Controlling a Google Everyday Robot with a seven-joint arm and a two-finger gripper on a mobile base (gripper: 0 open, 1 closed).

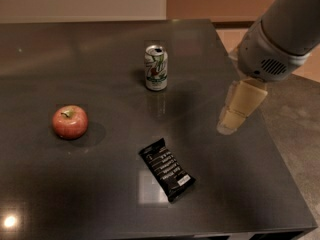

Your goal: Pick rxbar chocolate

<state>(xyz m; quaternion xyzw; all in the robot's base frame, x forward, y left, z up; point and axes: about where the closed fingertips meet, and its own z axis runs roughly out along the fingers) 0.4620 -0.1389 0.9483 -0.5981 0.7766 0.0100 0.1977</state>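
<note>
The rxbar chocolate (166, 169) is a flat black wrapper with white text, lying diagonally on the dark table (100, 74) near its front edge. My gripper (239, 110) hangs from the grey arm at the right, above the table's right side, up and to the right of the bar and well apart from it. Its tan fingers point down and to the left.
A green and white drink can (156, 67) stands upright at the table's middle back. A red apple (70, 122) sits at the left. The table's right edge runs just right of the gripper, with floor beyond.
</note>
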